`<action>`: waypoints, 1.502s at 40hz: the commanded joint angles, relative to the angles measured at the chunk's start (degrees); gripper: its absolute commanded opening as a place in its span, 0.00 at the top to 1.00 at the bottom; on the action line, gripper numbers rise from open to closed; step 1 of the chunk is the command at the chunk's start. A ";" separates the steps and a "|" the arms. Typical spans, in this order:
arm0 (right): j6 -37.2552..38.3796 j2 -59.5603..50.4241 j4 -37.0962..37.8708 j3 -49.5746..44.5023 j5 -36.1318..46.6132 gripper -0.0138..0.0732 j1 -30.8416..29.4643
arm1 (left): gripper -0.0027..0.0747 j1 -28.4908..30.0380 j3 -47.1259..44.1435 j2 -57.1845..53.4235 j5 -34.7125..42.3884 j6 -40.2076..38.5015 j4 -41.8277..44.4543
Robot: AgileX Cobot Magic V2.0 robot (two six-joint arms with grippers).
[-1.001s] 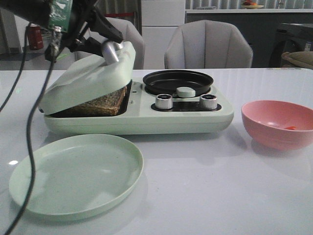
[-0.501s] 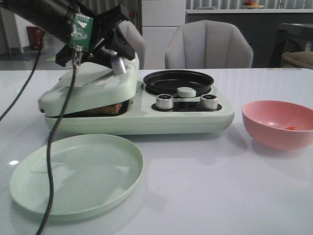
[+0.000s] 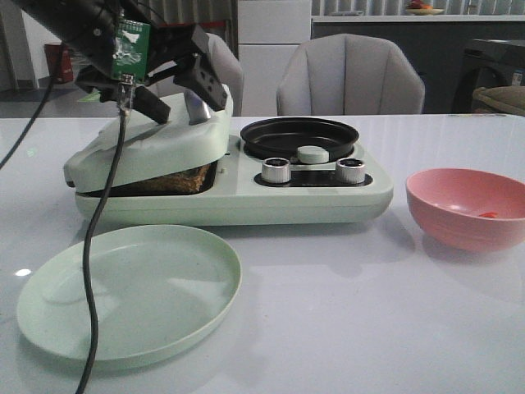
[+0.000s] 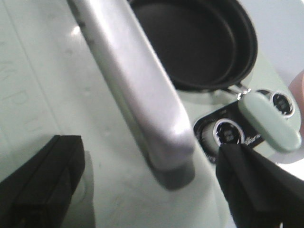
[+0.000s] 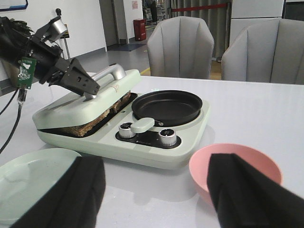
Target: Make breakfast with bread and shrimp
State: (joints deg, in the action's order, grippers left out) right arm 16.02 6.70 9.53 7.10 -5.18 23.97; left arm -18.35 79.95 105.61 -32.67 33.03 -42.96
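Note:
The bread lies in the left bay of a pale green breakfast maker, and only its brown edge shows under the lowered lid. The same bread shows in the right wrist view. My left gripper hangs open over the lid. Its fingers straddle the silver lid handle without touching it. The shrimp is a small orange speck inside the pink bowl. My right gripper stands open above the table near that bowl, and it holds nothing.
A black round pan sits in the maker's right bay, behind two silver knobs and a pale green knob. A light green plate lies in front of the maker. The left arm's cable hangs across the plate. Chairs stand behind the table.
The lid has come down from half raised to resting on the bread. My left gripper has opened and let go of the silver handle.

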 commanded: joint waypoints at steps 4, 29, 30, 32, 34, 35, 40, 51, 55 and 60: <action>-0.19 0.55 0.66 1.46 4.87 0.20 -0.28 | 0.14 -0.13 1.18 -9.47 -2.43 -13.60 19.49; -0.19 0.55 0.66 1.46 4.87 0.20 -0.28 | 0.35 -0.13 -10.73 -45.28 -11.41 -21.23 34.44; -0.19 0.55 0.66 1.46 4.87 0.20 -0.28 | 0.36 -0.13 -11.91 -46.76 -11.27 -21.23 34.44; -0.19 0.55 0.66 1.46 4.87 0.20 -0.28 | 0.37 -0.13 -14.06 -50.33 -10.96 -21.23 34.33; -0.19 0.55 0.66 1.46 4.87 0.20 -0.28 | 0.38 -0.13 -16.40 -54.22 -10.11 -21.23 34.07; -0.19 0.55 0.66 1.46 4.87 0.20 -0.28 | 0.39 -0.13 -17.88 -55.68 -9.32 -21.23 33.79; -0.19 0.55 0.66 1.46 4.87 0.20 -0.28 | 0.42 -0.13 -25.14 -65.20 -4.69 -21.23 32.30; -0.19 0.55 0.66 1.46 4.87 0.20 -0.28 | 0.47 -0.13 -39.08 -83.10 0.02 -21.23 30.24; -0.19 0.55 0.66 1.46 4.87 0.20 -0.28 | 0.47 -0.13 -43.50 -88.95 1.12 -21.23 29.53; -0.19 0.55 0.66 1.46 4.87 0.20 -0.28 | 0.47 -0.13 -49.07 -96.87 2.42 -21.23 29.53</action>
State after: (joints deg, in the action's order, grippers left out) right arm 16.02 6.70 9.53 7.10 -5.18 23.97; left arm -18.35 31.95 12.01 -35.68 12.32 -12.23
